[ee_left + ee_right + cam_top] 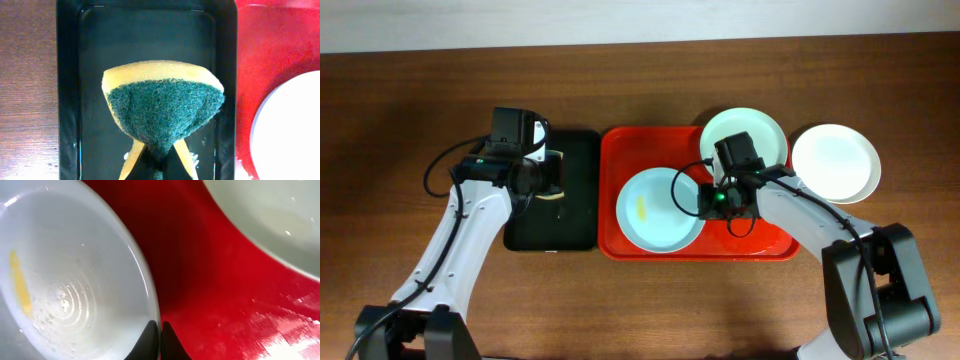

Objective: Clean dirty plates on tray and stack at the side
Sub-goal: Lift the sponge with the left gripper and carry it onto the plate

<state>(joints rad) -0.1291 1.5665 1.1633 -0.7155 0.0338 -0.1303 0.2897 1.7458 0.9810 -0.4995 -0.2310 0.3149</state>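
Your left gripper (157, 161) is clamped on the sponge (162, 107) over the black tray (67, 100). Your right gripper (160, 337) pinches the rim of the smeared blue plate (75, 270); it lies on the red tray (210, 295).

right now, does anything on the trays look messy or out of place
Yes. The pale blue plate in the red tray has a yellow smear left of its middle. The mint plate sticks out past the tray's far rim rather than sitting wholly inside.

The overhead view looks straight down on the whole table (380, 120); both wrist views look down closely, sharing the red tray (260, 50).
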